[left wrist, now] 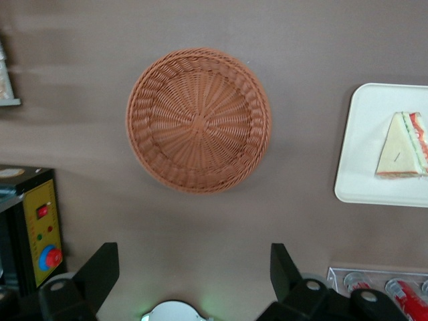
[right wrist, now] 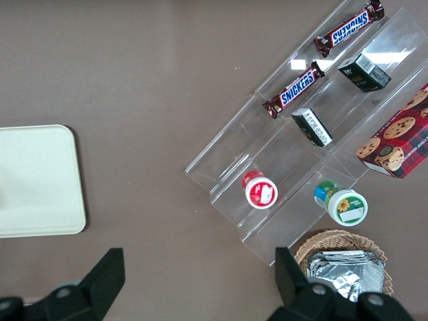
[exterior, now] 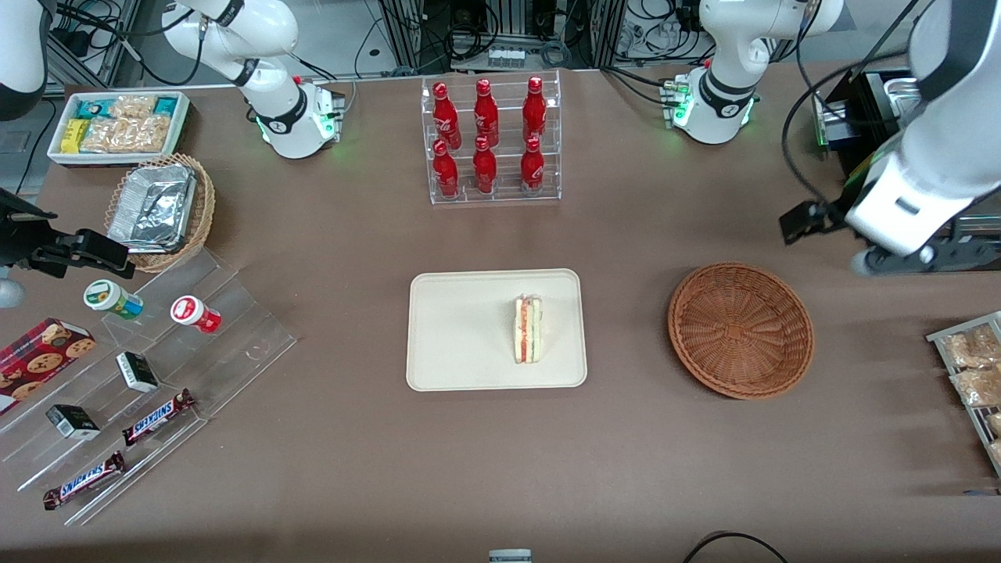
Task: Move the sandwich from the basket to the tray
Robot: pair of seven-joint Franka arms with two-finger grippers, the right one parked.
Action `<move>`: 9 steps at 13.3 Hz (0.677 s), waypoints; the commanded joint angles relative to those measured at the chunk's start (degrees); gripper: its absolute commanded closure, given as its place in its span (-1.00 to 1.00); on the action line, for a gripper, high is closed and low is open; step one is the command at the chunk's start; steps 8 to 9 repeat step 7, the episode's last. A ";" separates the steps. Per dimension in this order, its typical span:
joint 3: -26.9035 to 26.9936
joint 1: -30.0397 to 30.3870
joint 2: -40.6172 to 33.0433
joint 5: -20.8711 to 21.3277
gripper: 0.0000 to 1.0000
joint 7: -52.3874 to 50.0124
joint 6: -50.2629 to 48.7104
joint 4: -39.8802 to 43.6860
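My tool (left wrist: pixel 194 267), fingers spread and holding nothing, hangs high above the counter (exterior: pixel 352 469) at the working arm's end, the sandwich (exterior: pixel 529 329) lies on the tray (exterior: pixel 461 328) at 9 o'clock from the bare basket (exterior: pixel 740 329), so I judge only parking remains.

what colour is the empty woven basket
Reddish-brown basket, clearest in the left wrist view.
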 commanded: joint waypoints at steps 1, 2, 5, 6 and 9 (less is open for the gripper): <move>-0.42 1.60 -6.37 -0.58 -1.00 1.09 -1.83 -5.01; -0.24 2.30 -7.42 -0.67 -1.00 3.10 -3.58 -4.93; 1.07 4.06 -9.01 -0.67 -1.00 6.02 -5.09 -4.58; 1.77 4.06 -9.02 -0.75 -1.00 6.10 -5.01 -4.32; 2.22 4.06 -9.02 -0.67 -1.00 6.45 -4.57 -4.32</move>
